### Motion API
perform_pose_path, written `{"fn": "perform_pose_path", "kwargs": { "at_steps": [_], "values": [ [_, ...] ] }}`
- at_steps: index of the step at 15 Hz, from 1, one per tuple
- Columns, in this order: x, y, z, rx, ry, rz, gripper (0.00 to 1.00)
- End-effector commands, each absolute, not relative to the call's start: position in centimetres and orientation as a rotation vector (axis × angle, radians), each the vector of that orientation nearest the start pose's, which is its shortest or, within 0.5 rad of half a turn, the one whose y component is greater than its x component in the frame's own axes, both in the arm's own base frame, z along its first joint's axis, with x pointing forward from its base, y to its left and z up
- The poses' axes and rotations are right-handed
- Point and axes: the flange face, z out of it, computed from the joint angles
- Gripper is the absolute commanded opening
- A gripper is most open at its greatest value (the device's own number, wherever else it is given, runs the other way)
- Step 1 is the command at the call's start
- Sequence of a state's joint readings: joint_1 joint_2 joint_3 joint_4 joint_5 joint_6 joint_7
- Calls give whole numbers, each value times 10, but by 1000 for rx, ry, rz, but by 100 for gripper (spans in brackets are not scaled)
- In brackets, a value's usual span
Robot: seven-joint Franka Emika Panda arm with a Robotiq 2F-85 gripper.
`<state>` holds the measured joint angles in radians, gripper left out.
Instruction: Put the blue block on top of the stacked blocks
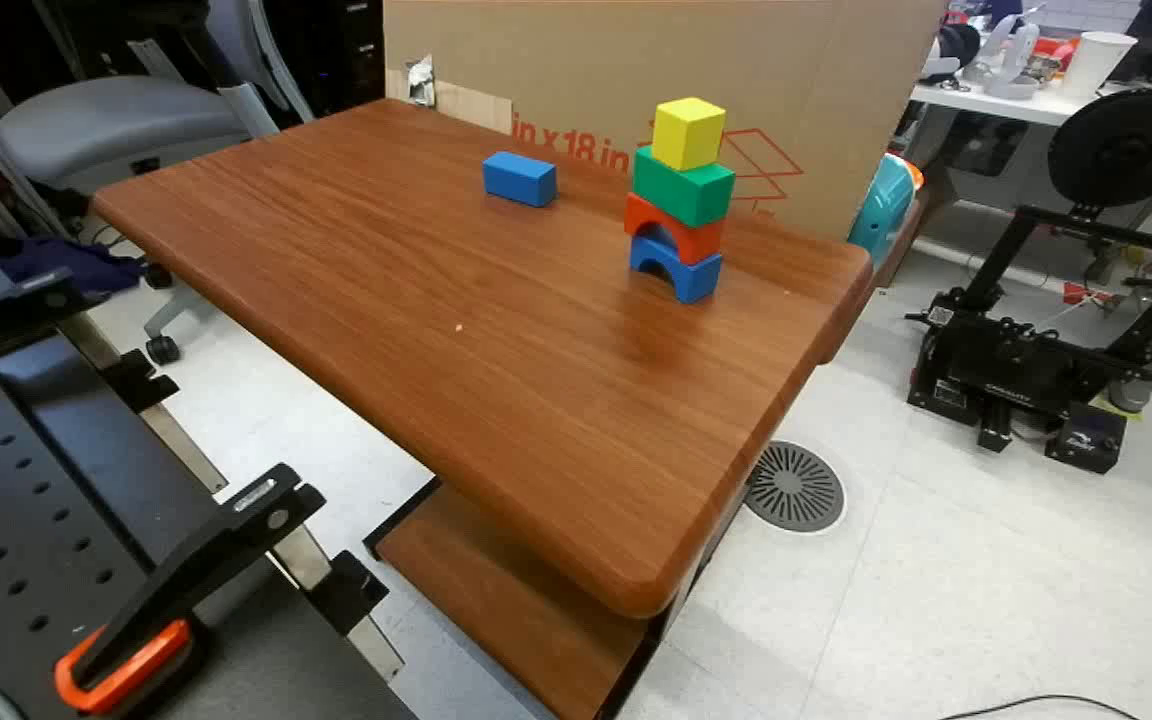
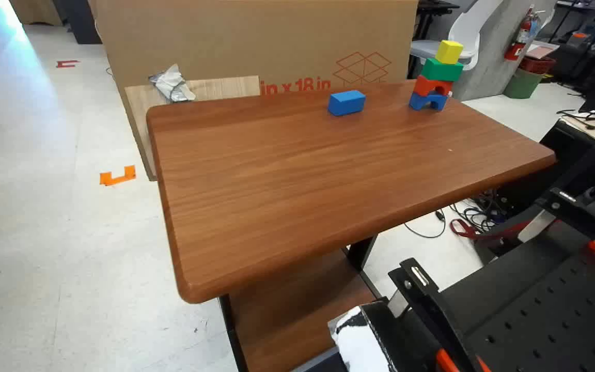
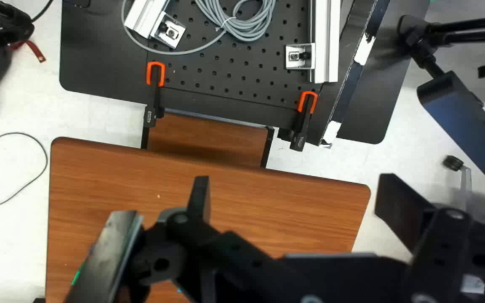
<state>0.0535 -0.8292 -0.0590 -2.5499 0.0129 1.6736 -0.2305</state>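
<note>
The blue block point(image 1: 520, 179) lies on the wooden table point(image 1: 416, 330) near the cardboard, apart from the stack; an exterior view also shows it point(image 2: 346, 103). The stack has a blue arch point(image 1: 693, 277) at the bottom, then a red arch point(image 1: 701, 238), a green block point(image 1: 684, 187) and a yellow block point(image 1: 689, 133) on top. It stands upright, also in an exterior view point(image 2: 441, 71). My gripper point(image 3: 296, 195) shows only in the wrist view, open and empty, above the table. There, only a green sliver point(image 3: 77, 274) and a tiny blue speck point(image 3: 179, 290) peek past the gripper.
A large cardboard sheet point(image 1: 576, 60) stands behind the table's far edge, with crumpled foil point(image 2: 172, 83) at one end. A black perforated platform point(image 3: 242, 71) with orange-tipped clamps point(image 3: 305, 120) is along the near side. A lower shelf point(image 3: 209, 139) sits below the tabletop.
</note>
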Motion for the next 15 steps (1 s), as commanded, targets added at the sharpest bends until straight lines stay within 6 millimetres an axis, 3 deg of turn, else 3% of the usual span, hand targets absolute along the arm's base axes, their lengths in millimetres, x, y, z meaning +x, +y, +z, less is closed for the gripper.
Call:
{"fn": "perform_pose_path", "kwargs": {
  "at_steps": [1, 13, 15],
  "values": [
    [298, -3, 521, -3057, -374, 64, 100],
    [298, -3, 522, -3057, -374, 62, 100],
    [308, 2, 520, -3049, -337, 97, 100]
  ]
}}
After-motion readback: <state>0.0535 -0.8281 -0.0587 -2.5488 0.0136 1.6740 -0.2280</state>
